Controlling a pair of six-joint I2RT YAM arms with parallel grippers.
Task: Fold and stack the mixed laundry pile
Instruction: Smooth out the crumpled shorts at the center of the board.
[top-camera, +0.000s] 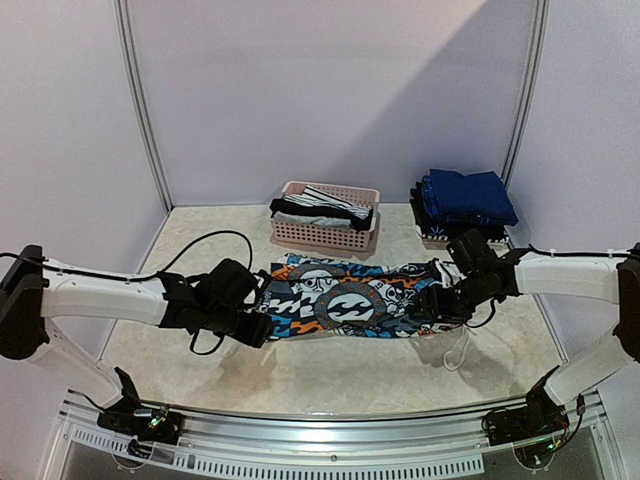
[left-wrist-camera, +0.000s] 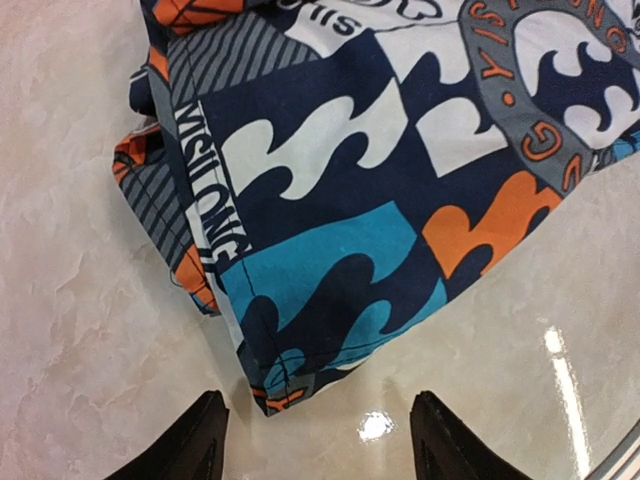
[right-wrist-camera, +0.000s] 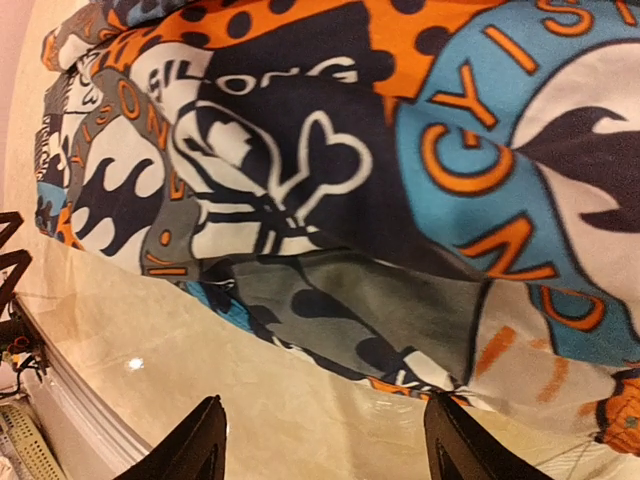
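The orange, blue, black and white patterned cloth garment lies spread flat on the pale marbled table between the 2 arms. The left gripper hangs released, empty, at the garment's corner. The right gripper gapes empty at the opposite edge.

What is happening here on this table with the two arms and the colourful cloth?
Two robot arms are working on laundry. The patterned garment lies spread across the table, with the left end effector at its left end and the right end effector at its right end. Both are open and hold nothing. Behind it, striped pieces lie in the pink basket, and a folded navy stack sits at the back right.
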